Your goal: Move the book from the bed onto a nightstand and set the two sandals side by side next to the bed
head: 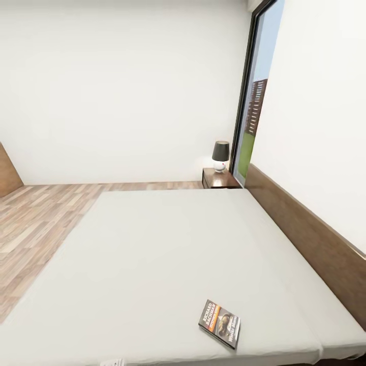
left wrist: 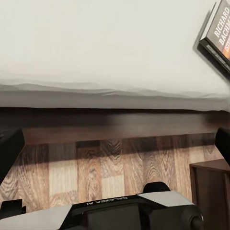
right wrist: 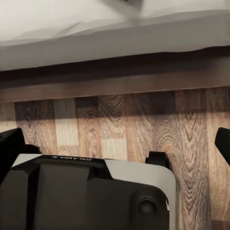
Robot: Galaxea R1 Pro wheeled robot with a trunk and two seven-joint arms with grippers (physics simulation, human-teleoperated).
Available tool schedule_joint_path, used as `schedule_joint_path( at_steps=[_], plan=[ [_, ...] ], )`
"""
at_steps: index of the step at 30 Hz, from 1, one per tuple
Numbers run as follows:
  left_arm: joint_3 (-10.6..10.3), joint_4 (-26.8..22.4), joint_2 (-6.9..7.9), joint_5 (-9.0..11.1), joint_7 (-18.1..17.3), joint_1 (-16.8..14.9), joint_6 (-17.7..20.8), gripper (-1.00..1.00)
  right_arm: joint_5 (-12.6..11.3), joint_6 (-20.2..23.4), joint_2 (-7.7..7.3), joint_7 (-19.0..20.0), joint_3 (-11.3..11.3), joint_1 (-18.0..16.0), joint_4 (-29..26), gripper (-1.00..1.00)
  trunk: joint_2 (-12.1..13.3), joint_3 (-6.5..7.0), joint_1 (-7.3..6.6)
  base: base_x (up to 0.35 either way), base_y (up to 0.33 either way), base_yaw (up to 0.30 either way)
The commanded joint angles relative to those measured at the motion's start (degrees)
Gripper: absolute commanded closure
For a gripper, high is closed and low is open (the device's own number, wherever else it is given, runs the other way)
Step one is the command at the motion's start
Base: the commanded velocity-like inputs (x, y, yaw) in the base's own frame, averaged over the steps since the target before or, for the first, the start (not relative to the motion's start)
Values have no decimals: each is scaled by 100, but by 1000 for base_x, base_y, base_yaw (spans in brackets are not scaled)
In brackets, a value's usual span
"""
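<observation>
Paper-thin book lies flat on bed, near my edge, headboard side. I judge it light, stiff-ish, slick cover; lies flush on soft mattress, so grab overhanging long edge after sliding. Nightstand far corner. Both pincers: finger tips apart, empty.

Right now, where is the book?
In the head view the book lies flat on the bed, near its front edge, right of centre, far from the nightstand.

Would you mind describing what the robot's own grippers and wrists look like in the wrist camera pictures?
The left gripper has black fingers at the picture's edges, above the robot's black-and-grey base carrying "GALAXEA" lettering. The right gripper looks the same: black fingers, with the black-and-grey base and its round black knob below.
</observation>
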Motion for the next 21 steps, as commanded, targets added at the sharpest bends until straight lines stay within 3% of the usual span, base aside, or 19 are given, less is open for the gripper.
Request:
schedule_joint_path(
  at_steps=[1, 21],
  plan=[
    [6, 8, 1, 38, -30, -6, -1, -100, -57, -27, -1, 26, 49, -8, 14, -100, -11, -12, 3, 0, 0, 0],
    [6, 9, 1, 46, -30, -6, -1, -100, -57, -34, 24, 13, 49, -8, 14, -100, -11, -12, 3, 0, 0, 0]
  ],
)
